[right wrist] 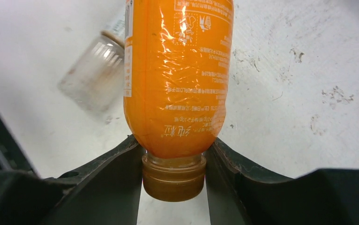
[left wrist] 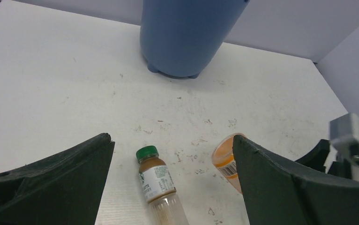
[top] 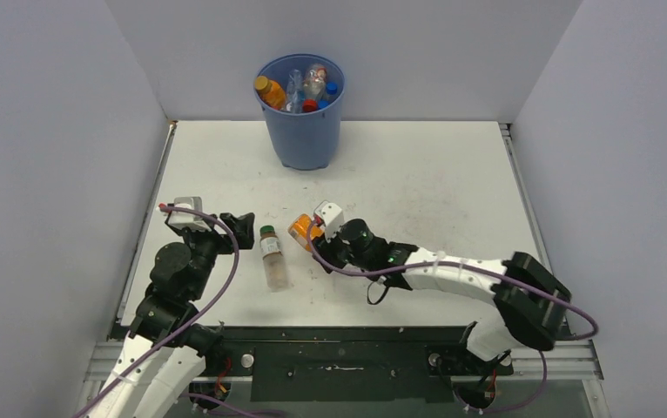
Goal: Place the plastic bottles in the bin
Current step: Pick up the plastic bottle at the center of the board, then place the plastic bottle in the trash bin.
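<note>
- The left gripper [top: 245, 226] hangs wide open and empty at the near left, high over the counter [top: 434, 183].
- Just right of it, a green-capped bottle [top: 272, 255] lies on its side, untouched. The orange bottle looks like the left arm's likely next pick.
- The bin [top: 304, 131] stands at the far middle, with several bottles already inside.
- The right gripper [right wrist: 174, 157] has its jaws against both sides of the orange bottle [right wrist: 177, 79], at the neck just above the cap. It grips the bottle near the middle of the counter.
- The step in hand is picking up the orange bottle. The next move probably calls for passing it to the left gripper.
- The green-capped bottle is a slim, clear cylinder with a pale label and brown liquid toward its cap.
- The bin is smooth blue plastic and tapers downward.
- The orange bottle is round and slick under a glossy, crinkled sleeve, so a neck grip may let it swing.
- The counter is matt white and scuffed.
</note>
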Available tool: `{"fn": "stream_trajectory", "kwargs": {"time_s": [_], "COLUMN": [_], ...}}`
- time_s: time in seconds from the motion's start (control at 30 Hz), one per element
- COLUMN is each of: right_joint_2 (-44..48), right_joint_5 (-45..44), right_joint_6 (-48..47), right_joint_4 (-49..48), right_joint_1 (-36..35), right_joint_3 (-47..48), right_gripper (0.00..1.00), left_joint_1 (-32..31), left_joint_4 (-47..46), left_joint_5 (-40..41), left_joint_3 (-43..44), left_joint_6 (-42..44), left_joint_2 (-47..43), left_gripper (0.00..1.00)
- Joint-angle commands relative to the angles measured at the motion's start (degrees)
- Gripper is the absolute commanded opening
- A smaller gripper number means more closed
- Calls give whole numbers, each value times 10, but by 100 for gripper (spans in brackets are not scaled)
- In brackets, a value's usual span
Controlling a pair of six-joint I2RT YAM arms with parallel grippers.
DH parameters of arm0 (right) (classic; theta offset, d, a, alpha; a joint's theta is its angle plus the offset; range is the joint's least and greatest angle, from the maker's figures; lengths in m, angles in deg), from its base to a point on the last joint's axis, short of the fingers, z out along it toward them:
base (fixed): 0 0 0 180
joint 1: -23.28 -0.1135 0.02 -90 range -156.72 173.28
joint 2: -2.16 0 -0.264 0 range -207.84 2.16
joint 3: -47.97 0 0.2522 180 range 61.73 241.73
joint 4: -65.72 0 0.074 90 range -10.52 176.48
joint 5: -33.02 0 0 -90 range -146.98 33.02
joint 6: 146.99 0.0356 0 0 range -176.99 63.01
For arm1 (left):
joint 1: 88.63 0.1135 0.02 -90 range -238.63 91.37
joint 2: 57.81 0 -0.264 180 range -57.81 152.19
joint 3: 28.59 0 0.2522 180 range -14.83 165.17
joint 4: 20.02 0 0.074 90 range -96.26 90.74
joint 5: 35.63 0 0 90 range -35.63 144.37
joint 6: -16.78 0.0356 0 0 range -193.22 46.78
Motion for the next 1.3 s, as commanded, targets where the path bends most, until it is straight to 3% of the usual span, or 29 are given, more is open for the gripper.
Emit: {"fn": "stream_trajectory", "kwargs": {"time_s": [0.0, 0.1, 0.2, 0.47, 0.57, 0.73, 0.83, 1.1, 1.27], "right_joint_2": [140, 220, 266, 294, 286, 259, 251, 241, 241], "right_joint_5": [-44, -48, -32, 42, 84, 111, 125, 144, 164], "right_joint_6": [68, 104, 125, 134, 126, 112, 108, 100, 98], "right_joint_4": [80, 178, 262, 420, 444, 480, 492, 507, 502], "right_joint_1": [-20, -33, -37, -40, -40, -39, -40, -40, -41], "right_joint_3": [-30, -27, -3, 79, 110, 163, 184, 207, 212], "right_gripper": [6, 5, 5, 5, 5, 5, 5, 5, 5], "left_joint_1": [-5, -20, -67, -169, -212, -406, -470, -479, -479], "left_joint_4": [-81, -115, -107, -6, 30, 58, 27, -30, -53], "left_joint_5": [-102, -217, -251, -368, -322, -112, -18, 11, 23], "left_joint_3": [-3, 15, 43, 72, 94, 88, 70, 60, 69], "left_joint_6": [16, 47, 114, 453, 548, 699, 770, 857, 856], "left_joint_2": [-11, 9, 33, 8, 45, 102, 122, 153, 189], "left_gripper": [99, 100, 100, 96, 96, 96, 96, 96, 97]}}
